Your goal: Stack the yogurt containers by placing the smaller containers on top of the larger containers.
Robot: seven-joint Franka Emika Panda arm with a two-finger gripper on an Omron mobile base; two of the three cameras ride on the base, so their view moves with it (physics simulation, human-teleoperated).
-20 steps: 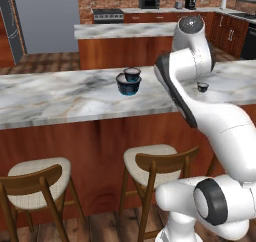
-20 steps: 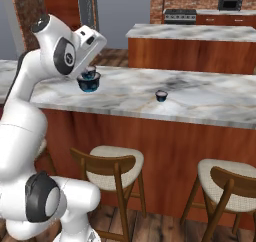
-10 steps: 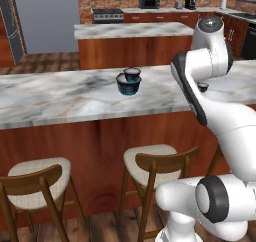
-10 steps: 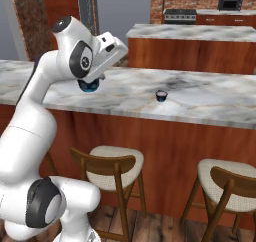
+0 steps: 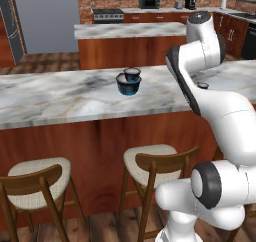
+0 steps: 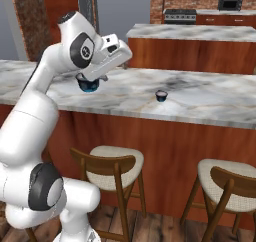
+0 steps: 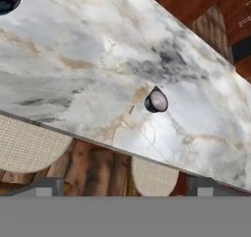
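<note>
Glossy white rounded arm (image 5: 225,116) segments, dark grey joint discs, boxy white wrist.

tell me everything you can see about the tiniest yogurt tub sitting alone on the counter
The tiniest yogurt tub is a small round dark container with a pale grey top, its sides tapering downward. It stands upright and alone on the marble counter, near the front edge, well apart from the two bigger tubs. Nothing touches it except the counter. Some blue shows on its sides, toward the bottom.
</note>
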